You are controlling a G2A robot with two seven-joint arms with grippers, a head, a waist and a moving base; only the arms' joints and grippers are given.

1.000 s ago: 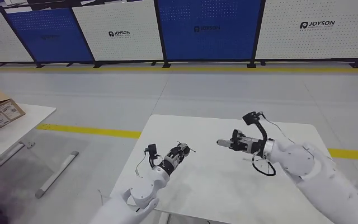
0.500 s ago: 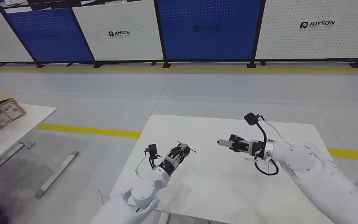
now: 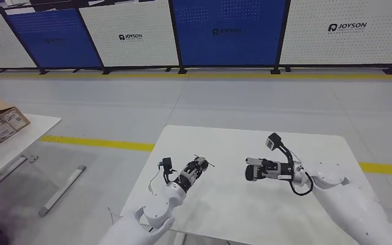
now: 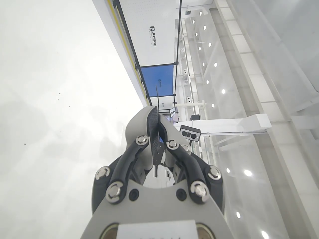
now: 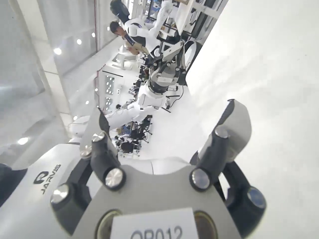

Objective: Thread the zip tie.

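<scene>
L gripper (image 4: pixel 157 115) is clamped on the zip tie (image 4: pixel 157 95). Both pads are pressed together w/ the thin black strap pinched between them, and a short length sticks straight out past the fingertips. In top view this gripper sits over the near-left part of the white table (image 3: pixel 257 214), tip pointing away from the robot & slightly toward the centre, w/ the tie showing as a fine dark line across the tip. Can't tell if the rest of the strap hangs below the fingers.

R gripper (image 5: pixel 167 110) is spread wide, fingers well apart. In top view it's over the table's middle-right, turned sideways toward the L gripper, the two well apart w/ bare tabletop between. R wrist view has the L gripper farther off, roughly facing it.

Behind: blue & white pegboard panels (image 3: pixel 226 30), a yellow floor line (image 3: pixel 98 142), a 2nd table (image 3: pixel 30 131) at left w/ a cardboard box (image 3: pixel 9 122) on it
</scene>
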